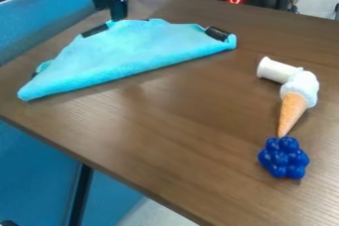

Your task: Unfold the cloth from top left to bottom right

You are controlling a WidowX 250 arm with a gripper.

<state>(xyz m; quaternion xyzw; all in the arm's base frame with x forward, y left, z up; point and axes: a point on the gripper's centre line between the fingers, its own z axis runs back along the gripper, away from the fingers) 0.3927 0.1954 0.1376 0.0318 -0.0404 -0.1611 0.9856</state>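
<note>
The light blue cloth (136, 49) lies folded into a rough triangle on the upper left of the brown table. Its long folded edge faces the lower right, and its peak points toward the top. Black pieces show at its corners and upper edge. My gripper (118, 18) hangs at the cloth's top edge, pointing down, with its tip right by the cloth near the black piece on the upper left side. Whether it holds the cloth is not clear.
On the table (172, 136) at the right are a white cylinder (277, 70), a toy ice cream cone (296, 98) and a dark blue grape-like cluster (283, 158). The table's edge runs diagonally along the lower left.
</note>
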